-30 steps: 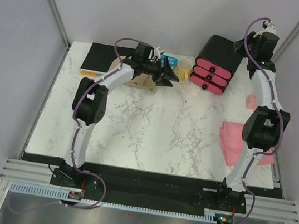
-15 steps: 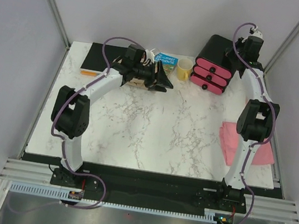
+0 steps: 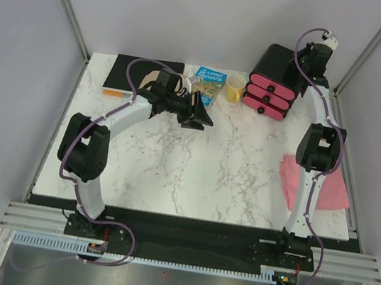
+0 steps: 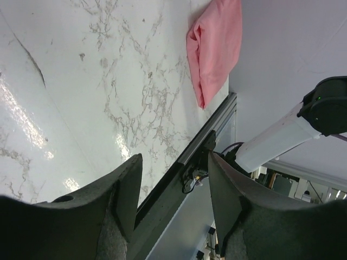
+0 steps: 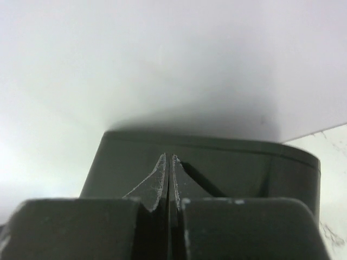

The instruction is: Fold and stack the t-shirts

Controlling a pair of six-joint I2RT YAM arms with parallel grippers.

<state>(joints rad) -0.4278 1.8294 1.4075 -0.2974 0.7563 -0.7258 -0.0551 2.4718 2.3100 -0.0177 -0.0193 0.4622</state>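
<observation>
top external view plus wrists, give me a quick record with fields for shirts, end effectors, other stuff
pink t-shirt: looks folded, at the right edge of the table, partly behind the right arm
tan round board: back left by the black mat, partly hidden by the left arm
stacked: not yet, only one shirt is in view
left end effector: open, empty, above bare marble
right end effector: shut, empty, raised by the drawer box
other items: blue book, yellow cup
</observation>
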